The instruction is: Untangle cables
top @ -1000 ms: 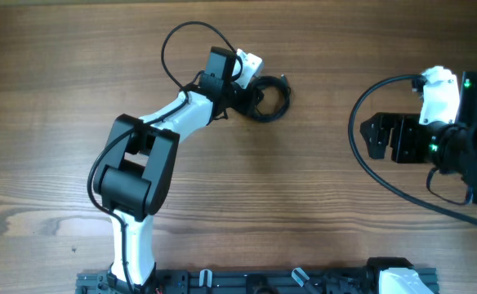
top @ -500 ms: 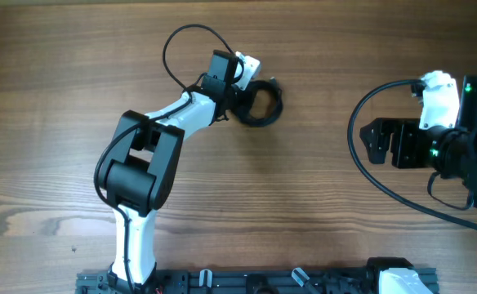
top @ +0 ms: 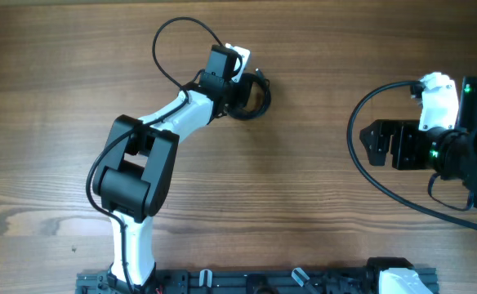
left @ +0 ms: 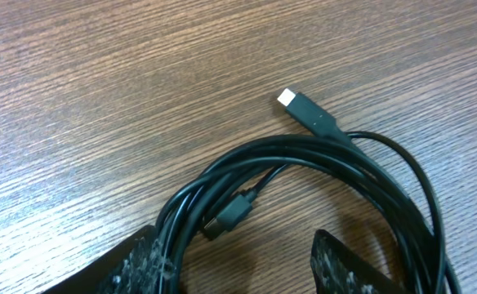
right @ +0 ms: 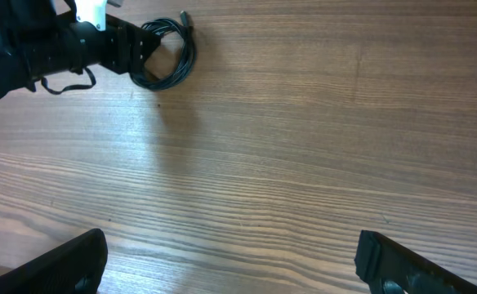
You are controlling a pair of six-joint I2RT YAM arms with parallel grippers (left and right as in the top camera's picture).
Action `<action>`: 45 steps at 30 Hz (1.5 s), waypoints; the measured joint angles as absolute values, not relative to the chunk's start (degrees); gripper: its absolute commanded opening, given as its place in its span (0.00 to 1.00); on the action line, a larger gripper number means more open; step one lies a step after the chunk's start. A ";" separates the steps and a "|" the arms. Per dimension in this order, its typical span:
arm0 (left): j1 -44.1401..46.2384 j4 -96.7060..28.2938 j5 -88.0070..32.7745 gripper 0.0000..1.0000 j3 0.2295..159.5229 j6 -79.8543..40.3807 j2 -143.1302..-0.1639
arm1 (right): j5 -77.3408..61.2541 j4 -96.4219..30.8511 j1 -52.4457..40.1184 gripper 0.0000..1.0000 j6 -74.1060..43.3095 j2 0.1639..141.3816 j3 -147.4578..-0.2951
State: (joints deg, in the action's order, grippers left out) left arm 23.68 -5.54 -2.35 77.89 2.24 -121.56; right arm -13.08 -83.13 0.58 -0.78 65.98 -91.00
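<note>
Left gripper (left: pixel 234 245) is shown with fingers spread, strands of the coiled cables (left: pixel 304 151) lying across the gap between them (whether any strand is pinched cannot be told). One plug (left: pixel 304 113) is pointed away over the wooden table (left: pixel 100 90), toward its far edge. Right gripper (right: pixel 230 245) is held wide, well apart from the coil.

From overhead, my left gripper (top: pixel 238 91) covers the left part of the cables (top: pixel 263 102), and on its wrist camera the coil runs off the bottom edge and both fingertips (left: pixel 132 263) are cropped, so I can't judge contact.
</note>
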 measured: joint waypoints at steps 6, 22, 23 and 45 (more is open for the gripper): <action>23.68 -5.52 -1.10 0.49 77.89 2.26 -121.56 | -13.08 -83.13 0.58 1.00 -0.75 65.98 -91.00; 20.32 -9.43 0.10 0.28 77.89 2.48 -121.56 | -13.08 -83.13 0.58 1.00 -0.78 65.98 -91.00; 20.36 -9.45 -0.47 0.29 77.89 2.48 -121.56 | -13.08 -83.13 0.58 1.00 -0.78 65.98 -91.00; 23.49 -16.53 -1.54 0.04 77.76 2.50 -97.97 | -5.61 -75.05 0.62 1.00 -3.92 70.17 -87.92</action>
State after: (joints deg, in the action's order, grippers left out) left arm 23.49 -16.53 -1.54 77.76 2.50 -97.97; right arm -5.61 -75.05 0.62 -3.92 70.17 -87.92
